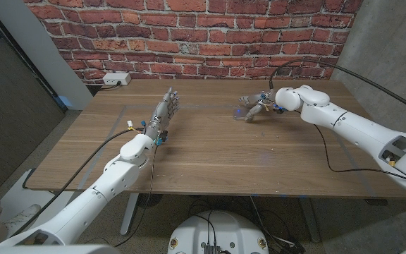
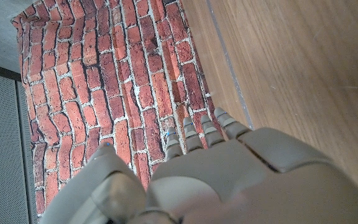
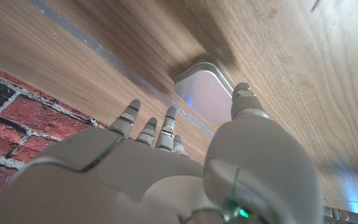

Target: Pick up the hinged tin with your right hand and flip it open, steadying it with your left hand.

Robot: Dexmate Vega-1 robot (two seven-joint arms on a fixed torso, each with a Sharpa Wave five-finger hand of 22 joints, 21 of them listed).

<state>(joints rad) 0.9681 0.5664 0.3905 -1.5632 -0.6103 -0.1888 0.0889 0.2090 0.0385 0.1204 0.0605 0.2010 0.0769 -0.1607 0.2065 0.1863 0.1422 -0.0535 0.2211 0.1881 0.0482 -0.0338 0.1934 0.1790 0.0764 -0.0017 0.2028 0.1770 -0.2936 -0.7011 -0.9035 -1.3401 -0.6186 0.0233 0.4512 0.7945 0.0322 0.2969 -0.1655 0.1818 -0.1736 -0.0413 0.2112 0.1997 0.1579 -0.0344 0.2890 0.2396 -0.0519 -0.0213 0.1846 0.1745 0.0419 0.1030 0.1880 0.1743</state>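
The hinged tin (image 3: 205, 94) is a small silver box with rounded corners, lying flat on the wooden table with its lid down; in the head view the tin (image 1: 240, 113) sits right of the table's middle, toward the back. My right hand (image 1: 256, 107) hovers just to its right, fingers (image 3: 166, 124) spread and reaching toward it, the thumb beside the tin's edge, holding nothing. My left hand (image 1: 165, 111) stands left of the middle with its fingers straight and apart, well away from the tin. The left hand (image 2: 229, 174) holds nothing.
A white power strip (image 1: 115, 80) with a cable lies at the table's back left edge. The brick wall (image 1: 189, 35) runs behind the table. Thin tape lines (image 3: 104, 53) cross the wood near the tin. Black cables (image 1: 330, 152) trail by my right arm.
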